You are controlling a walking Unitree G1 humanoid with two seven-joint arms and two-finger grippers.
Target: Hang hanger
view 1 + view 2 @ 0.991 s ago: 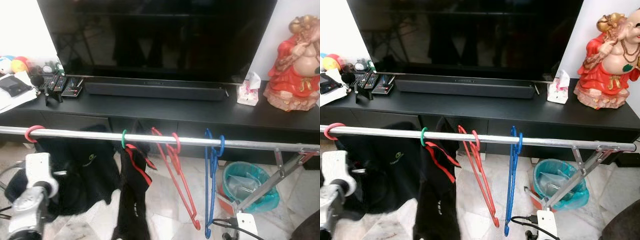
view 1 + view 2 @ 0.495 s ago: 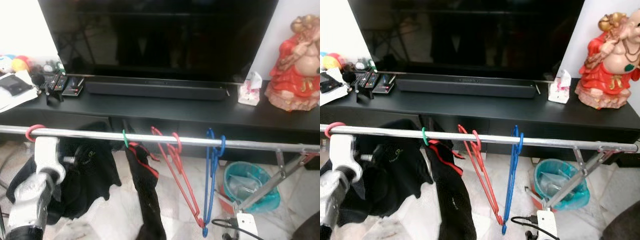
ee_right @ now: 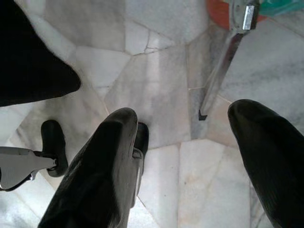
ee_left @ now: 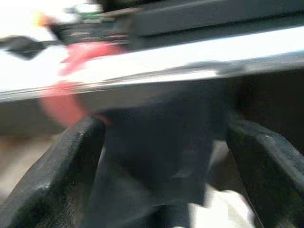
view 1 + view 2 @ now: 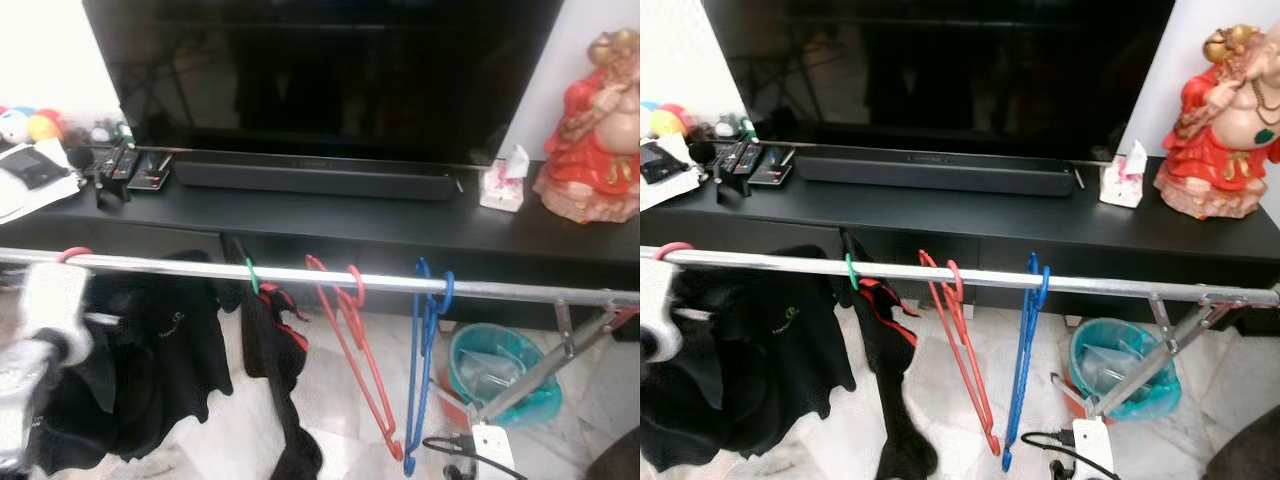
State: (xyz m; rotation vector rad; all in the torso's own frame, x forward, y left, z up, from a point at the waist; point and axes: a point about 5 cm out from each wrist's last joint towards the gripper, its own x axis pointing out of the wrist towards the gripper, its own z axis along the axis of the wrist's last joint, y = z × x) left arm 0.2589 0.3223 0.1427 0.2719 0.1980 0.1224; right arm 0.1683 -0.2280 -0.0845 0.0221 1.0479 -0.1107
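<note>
Hanger (image 5: 72, 256) (pink hook) rides the rail (image 5: 330, 277); left claw (image 4: 161, 156) gapes, right claw (image 3: 190, 156) too.

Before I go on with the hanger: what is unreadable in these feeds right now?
- Left wrist view: motion blur; whether the left end effector touches the pink hanger or black shirt is unclear.
- Left eye view: the left arm is smeared and covers part of the shirt.
- Right eye view: the rail runs past the frame edges.

- A television (image 5: 320, 70) and soundbar (image 5: 315, 180) are positioned on a black cabinet (image 5: 400, 225).
- A red figurine (image 5: 592, 130) is placed beside a tissue pack (image 5: 503, 185).
- Remote controls (image 5: 130, 168) are located at the cabinet's left end.
- A teal bin (image 5: 497, 372) is set on the marble floor (image 3: 156, 95).
</note>
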